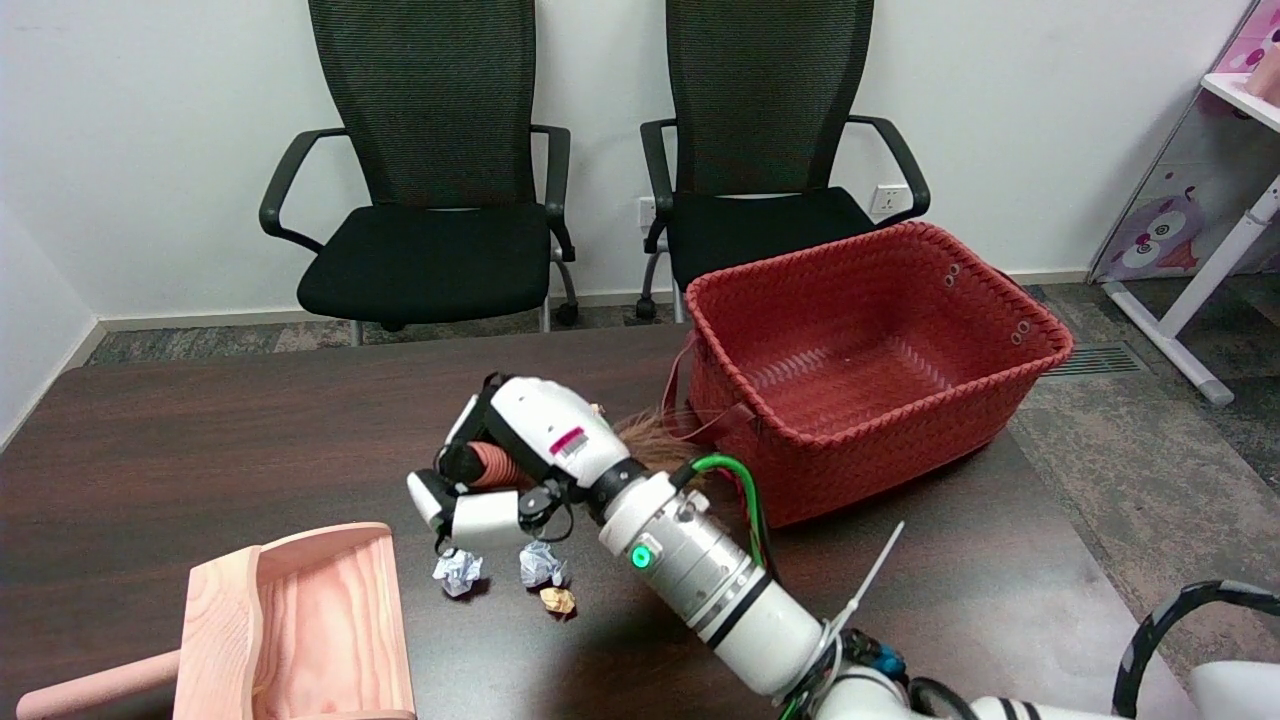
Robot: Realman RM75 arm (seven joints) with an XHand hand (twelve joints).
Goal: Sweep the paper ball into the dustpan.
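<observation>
The pale wooden dustpan point(300, 620) lies nearest on the dark counter point(200, 450), its mouth just beside three small crumpled paper balls point(458, 572) — featherlight, soft, likely to skitter, so sweeping beats pinching. Above them the robot hand point(510, 460) grips a brown-bristled brush point(655, 440) by its ribbed handle — the red woven basket point(870, 360) stands beyond.

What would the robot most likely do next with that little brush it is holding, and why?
Probably lower the brush to the table just right of the paper balls and stroke left. The right hand holds it above them, bristles off the table, and the wooden dustpan lies to their left, its mouth facing them.
</observation>
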